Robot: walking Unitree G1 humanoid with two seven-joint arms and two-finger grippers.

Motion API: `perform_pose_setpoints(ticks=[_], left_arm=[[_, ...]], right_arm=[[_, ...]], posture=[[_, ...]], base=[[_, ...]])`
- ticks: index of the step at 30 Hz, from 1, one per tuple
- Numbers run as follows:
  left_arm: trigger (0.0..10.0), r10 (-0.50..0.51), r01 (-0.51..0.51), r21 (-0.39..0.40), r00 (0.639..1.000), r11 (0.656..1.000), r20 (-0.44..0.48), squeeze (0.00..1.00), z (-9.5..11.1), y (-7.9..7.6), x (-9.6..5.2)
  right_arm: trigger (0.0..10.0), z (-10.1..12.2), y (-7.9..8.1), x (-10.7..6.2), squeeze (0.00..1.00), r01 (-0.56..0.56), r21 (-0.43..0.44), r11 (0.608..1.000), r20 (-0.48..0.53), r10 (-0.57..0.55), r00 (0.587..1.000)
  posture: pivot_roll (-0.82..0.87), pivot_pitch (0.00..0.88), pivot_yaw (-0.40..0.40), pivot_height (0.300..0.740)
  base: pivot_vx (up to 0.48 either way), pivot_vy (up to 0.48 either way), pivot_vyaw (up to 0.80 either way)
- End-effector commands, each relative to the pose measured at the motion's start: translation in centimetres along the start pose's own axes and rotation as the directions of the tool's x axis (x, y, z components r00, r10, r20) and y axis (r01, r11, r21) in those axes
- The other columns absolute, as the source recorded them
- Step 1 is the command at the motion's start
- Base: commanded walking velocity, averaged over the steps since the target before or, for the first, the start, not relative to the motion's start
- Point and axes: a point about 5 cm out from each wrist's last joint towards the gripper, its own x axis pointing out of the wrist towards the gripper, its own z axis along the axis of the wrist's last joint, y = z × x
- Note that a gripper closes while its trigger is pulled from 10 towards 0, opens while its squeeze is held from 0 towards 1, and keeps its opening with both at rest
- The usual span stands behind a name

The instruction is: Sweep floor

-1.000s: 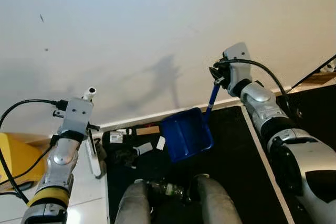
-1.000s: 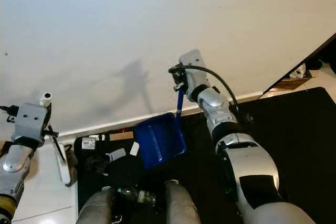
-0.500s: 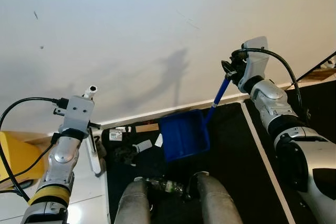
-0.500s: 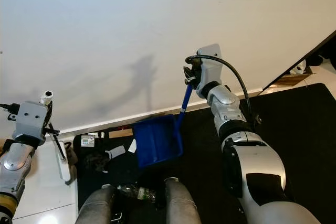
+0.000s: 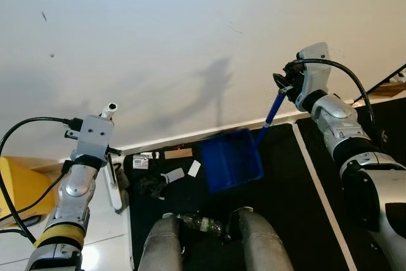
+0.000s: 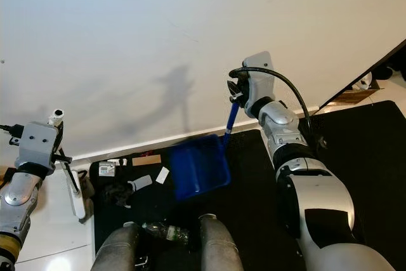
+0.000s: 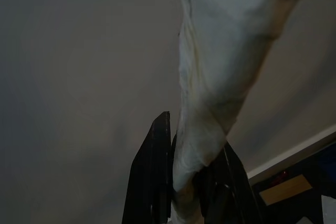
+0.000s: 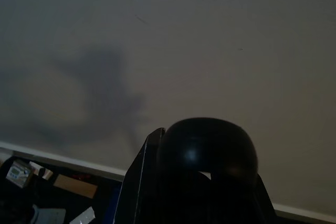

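Note:
A blue dustpan (image 5: 233, 160) hangs tilted over the black mat (image 5: 285, 182), its thin blue handle (image 5: 271, 111) rising to my right gripper (image 5: 283, 88). That gripper is shut on the handle's top, up against the white wall. My left gripper (image 5: 112, 154) is shut on a white brush handle (image 7: 210, 93), which stands roughly upright at the mat's left edge. Litter lies on the mat to the left of the pan: white paper scraps (image 5: 194, 168), a cardboard strip (image 5: 178, 153), a dark crumpled lump (image 5: 149, 186) and a plastic bottle (image 5: 200, 225) between my legs.
The white wall (image 5: 190, 42) and its baseboard (image 5: 190, 139) close off the space ahead. A yellow object (image 5: 16, 188) sits at the far left on pale floor. A white stripe (image 5: 317, 182) crosses the mat on the right, near dark furniture (image 5: 390, 80).
My right arm has swung right and a little up, carrying the dustpan rightward; the pan now looks blurred from motion. My left arm and the brush handle have stayed put.

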Motion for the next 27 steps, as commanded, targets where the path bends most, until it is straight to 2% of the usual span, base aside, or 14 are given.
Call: perform_pose_setpoints(ticks=[1, 10, 12, 27], left_arm=[[10.0, -0.009, 0.009, -0.008, 1.0, 1.0, -0.007, 0.0, -0.4, -0.7, -0.4], [10.0, -0.007, 0.007, -0.005, 1.0, 1.0, -0.004, 0.0, -0.3, -0.6, -0.5], [10.0, -0.005, 0.005, -0.005, 1.0, 1.0, -0.004, 0.0, -0.4, -0.6, -0.6], [10.0, 0.0, -0.001, -0.011, 1.0, 1.0, -0.002, 0.0, -0.3, -0.7, -0.6]], right_arm=[[10.0, -0.7, 0.1, -0.3, 0.0, 0.0, -0.018, 1.0, -0.016, 0.0, 1.0], [10.0, -1.4, 1.6, 0.0, 0.0, -0.025, 0.015, 1.0, -0.032, 0.025, 0.999], [10.0, -1.6, 2.3, 0.2, 0.0, -0.034, 0.048, 0.998, -0.031, 0.035, 0.999], [10.0, -1.2, 4.4, 1.1, 0.0, -0.076, 0.088, 0.993, -0.012, 0.077, 0.997]], posture=[[0.16, 0.294, -0.082, 0.74], [0.17, 0.294, -0.084, 0.74], [0.17, 0.294, -0.087, 0.74], [0.17, 0.296, -0.093, 0.74]], base=[[0.0, 0.0, 0.0], [0.0, 0.0, 0.0], [0.0, 0.0, 0.0], [0.0, 0.0, 0.0]])
